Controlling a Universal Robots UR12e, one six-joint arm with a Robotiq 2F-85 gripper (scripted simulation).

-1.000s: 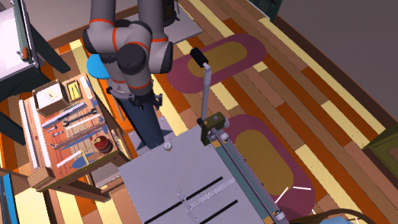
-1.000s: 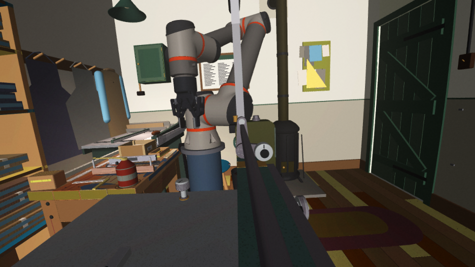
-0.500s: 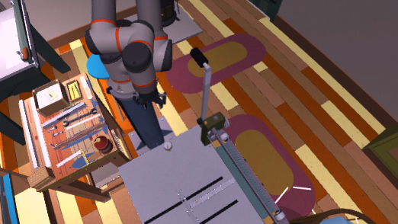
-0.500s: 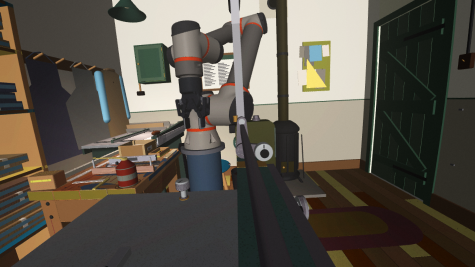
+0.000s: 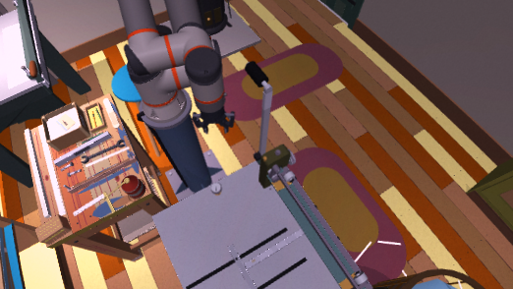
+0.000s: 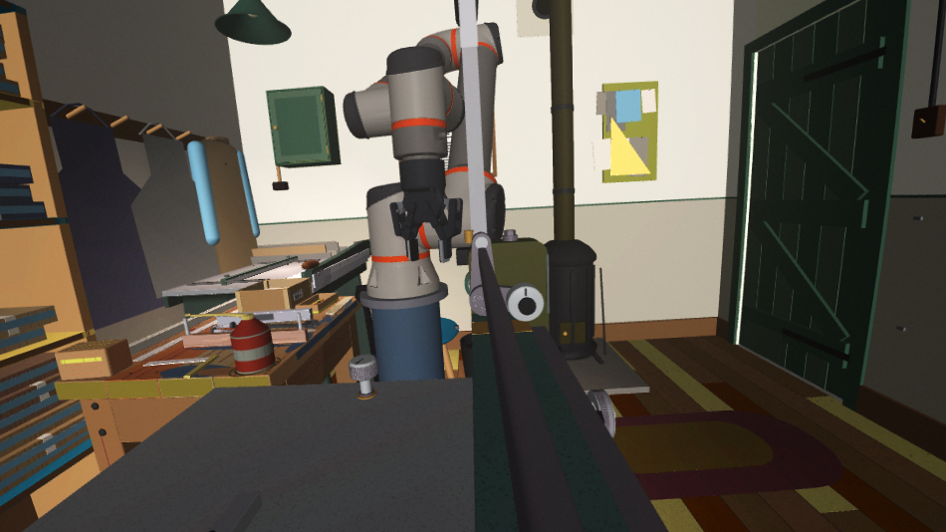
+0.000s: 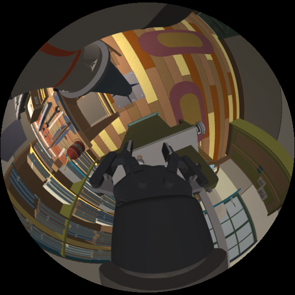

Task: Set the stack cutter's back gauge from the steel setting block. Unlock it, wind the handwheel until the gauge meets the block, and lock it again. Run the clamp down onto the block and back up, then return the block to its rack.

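The stack cutter's grey table (image 5: 236,236) fills the near middle of the scene. A small knurled knob (image 6: 362,370) stands at the table's far edge, just in front of my blue pedestal. A long lever with a black grip (image 5: 256,73) rises upright from the olive block (image 5: 275,159) at the table's far right corner. A handwheel (image 6: 602,410) sits low on the cutter's right side. My gripper (image 6: 427,228) hangs high above the table's far edge, left of the lever. It is open and empty. I do not see the setting block.
The upright lever shaft (image 6: 473,132) stands close to the right of my gripper. A workbench (image 5: 93,167) with wrenches, rulers and a red can (image 6: 251,344) is to the left. Rugs (image 5: 344,211) lie on the floor to the right.
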